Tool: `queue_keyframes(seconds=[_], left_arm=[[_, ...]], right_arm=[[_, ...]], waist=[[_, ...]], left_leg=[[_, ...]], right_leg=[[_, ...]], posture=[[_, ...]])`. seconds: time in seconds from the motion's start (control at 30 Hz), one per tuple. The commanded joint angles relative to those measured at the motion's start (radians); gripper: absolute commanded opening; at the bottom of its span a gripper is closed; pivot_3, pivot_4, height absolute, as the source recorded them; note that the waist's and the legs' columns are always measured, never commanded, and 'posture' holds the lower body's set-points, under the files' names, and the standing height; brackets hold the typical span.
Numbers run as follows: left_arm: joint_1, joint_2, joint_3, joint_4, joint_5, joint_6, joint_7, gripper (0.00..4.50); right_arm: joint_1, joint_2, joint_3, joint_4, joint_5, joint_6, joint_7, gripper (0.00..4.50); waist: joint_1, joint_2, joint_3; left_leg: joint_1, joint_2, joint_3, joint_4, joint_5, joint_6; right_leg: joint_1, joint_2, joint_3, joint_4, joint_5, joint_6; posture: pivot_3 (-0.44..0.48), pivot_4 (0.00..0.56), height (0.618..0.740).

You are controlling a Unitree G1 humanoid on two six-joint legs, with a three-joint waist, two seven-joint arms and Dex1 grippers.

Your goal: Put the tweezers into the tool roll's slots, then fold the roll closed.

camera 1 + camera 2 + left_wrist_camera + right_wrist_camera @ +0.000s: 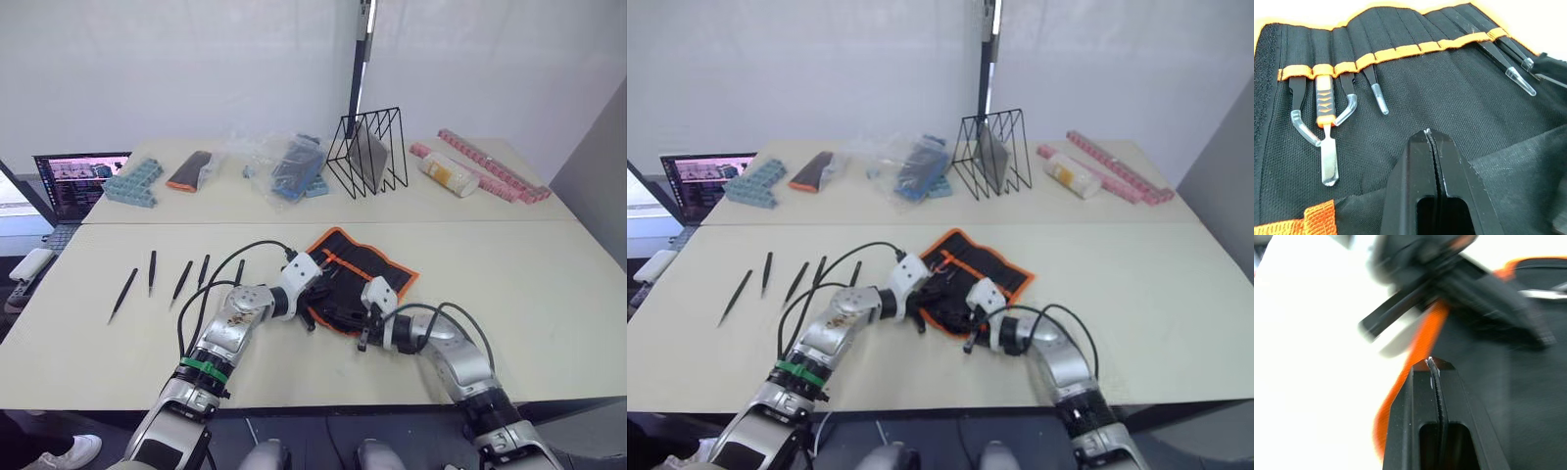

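While five tweezers (152,272) lay at nine o'clock, my left gripper (1427,134) and right gripper (1430,361), both closed empty, met over the tool roll (377,262).

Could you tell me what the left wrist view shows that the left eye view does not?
The left wrist view alone shows the inside of the tool roll: tools already tucked under its orange stripe, among them an orange-handled tool and clear-capped tips, with the left gripper shut above the fabric. The left eye view shows five tweezers lying on the table to the left of the roll, the right gripper at the roll's near edge, and a wire rack at the back. Both show the roll open, not yet folded.
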Motion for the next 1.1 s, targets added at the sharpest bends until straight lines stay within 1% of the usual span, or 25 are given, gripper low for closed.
queue_keyframes(seconds=[0.03,0.1,0.23,0.33,0.4,0.5,0.57,0.67,0.73,0.83,0.9,1.0,1.1], left_arm=[[0.013,0.029,0.001,-0.003,0.024,0.029,-0.004,0.02],[0.011,0.035,0.003,-0.005,0.027,0.032,-0.003,0.02],[0.004,0.033,0.003,0.000,0.026,0.031,-0.006,0.02],[-0.001,0.031,0.002,-0.001,0.025,0.032,-0.007,0.02],[-0.001,0.028,0.000,-0.004,0.025,0.032,-0.006,0.02],[0.002,0.023,-0.003,-0.013,0.021,0.030,-0.009,0.02],[0.007,0.023,-0.003,-0.021,0.017,0.029,-0.016,0.02],[0.015,0.028,-0.008,-0.030,0.011,0.034,-0.033,0.02],[0.018,0.031,-0.009,-0.037,0.010,0.036,-0.039,0.02],[0.017,0.032,-0.004,-0.044,0.007,0.039,-0.041,0.02],[0.013,0.029,0.001,-0.044,0.005,0.043,-0.037,0.02],[0.008,0.024,0.008,-0.053,-0.001,0.051,-0.028,0.02],[0.014,0.023,0.013,-0.075,-0.008,0.064,-0.027,0.02]], right_arm=[[0.088,-0.047,0.046,0.067,-0.058,0.019,0.020,0.00],[0.101,-0.075,0.041,0.059,-0.064,0.008,0.024,0.00],[0.111,-0.114,0.048,0.046,-0.078,-0.015,0.032,0.00],[0.112,-0.173,0.072,0.020,-0.140,-0.079,0.030,0.00],[0.117,-0.215,0.079,-0.034,-0.158,-0.102,0.041,0.00],[0.123,-0.247,0.050,-0.165,-0.083,-0.032,0.066,0.00],[0.115,-0.253,0.023,-0.248,-0.006,0.063,0.075,0.00],[0.060,-0.236,0.006,-0.322,0.057,0.160,0.075,0.00],[0.014,-0.199,-0.021,-0.344,0.104,0.213,0.057,0.00],[-0.048,-0.142,-0.053,-0.312,0.128,0.255,0.014,0.00],[-0.084,-0.107,-0.048,-0.269,0.102,0.250,-0.021,0.00],[-0.108,-0.087,0.010,-0.184,0.003,0.193,-0.057,0.00],[-0.110,-0.046,0.021,-0.075,-0.056,0.118,-0.113,0.00]], waist=[[0.001,0.000,0.000],[0.005,0.001,0.000],[0.007,0.000,0.000],[0.007,0.000,0.000],[0.006,0.000,0.000],[0.007,0.001,0.000],[0.007,0.000,0.000],[0.007,0.001,0.001],[0.004,0.002,0.003],[0.004,0.002,0.003],[0.004,0.002,0.003],[0.007,0.002,0.003],[0.007,0.002,0.003]], left_leg=[[0.003,0.000,0.000,-0.001,0.000,0.000],[0.006,0.001,0.000,-0.003,0.000,0.000],[0.006,0.001,0.000,-0.003,-0.001,0.001],[0.006,0.001,-0.001,-0.003,-0.001,0.001],[0.006,0.001,-0.001,-0.003,-0.001,0.001],[0.005,0.001,-0.001,-0.003,-0.001,0.001],[0.004,0.001,-0.001,-0.003,-0.001,0.001],[0.002,0.001,-0.001,-0.003,-0.001,0.001],[0.001,0.001,-0.001,-0.002,-0.001,0.001],[-0.002,0.001,-0.001,-0.002,-0.001,0.001],[-0.003,0.000,-0.001,-0.002,-0.001,0.001],[-0.011,-0.001,-0.001,-0.002,0.000,0.000],[-0.014,-0.001,-0.001,-0.001,0.000,-0.001]], right_leg=[[0.007,0.000,0.000,-0.001,0.000,0.000],[0.010,0.000,0.000,-0.003,0.000,0.000],[0.010,-0.001,-0.001,-0.006,0.000,0.000],[0.011,-0.001,-0.001,-0.006,0.000,0.000],[0.011,-0.001,-0.001,-0.006,0.000,0.001],[0.012,-0.001,-0.001,-0.006,-0.001,0.001],[0.011,-0.001,-0.001,-0.006,-0.001,0.001],[0.009,-0.002,0.000,-0.006,-0.001,0.001],[0.008,-0.002,0.000,-0.006,-0.001,0.001],[0.005,-0.002,0.000,-0.005,-0.001,0.001],[0.004,-0.002,0.000,-0.005,-0.001,0.001],[-0.005,-0.003,0.000,-0.003,0.000,0.001],[-0.010,-0.003,0.000,-0.001,0.000,0.000]], posture=[[0.000,0.150,0.740],[0.000,0.150,0.740],[0.000,0.150,0.740],[0.000,0.150,0.740],[0.000,0.150,0.740],[0.000,0.150,0.740],[0.000,0.150,0.740],[0.000,0.150,0.740],[0.000,0.150,0.740],[0.000,0.150,0.740],[0.000,0.150,0.740],[0.000,0.150,0.740],[0.000,0.150,0.740]])
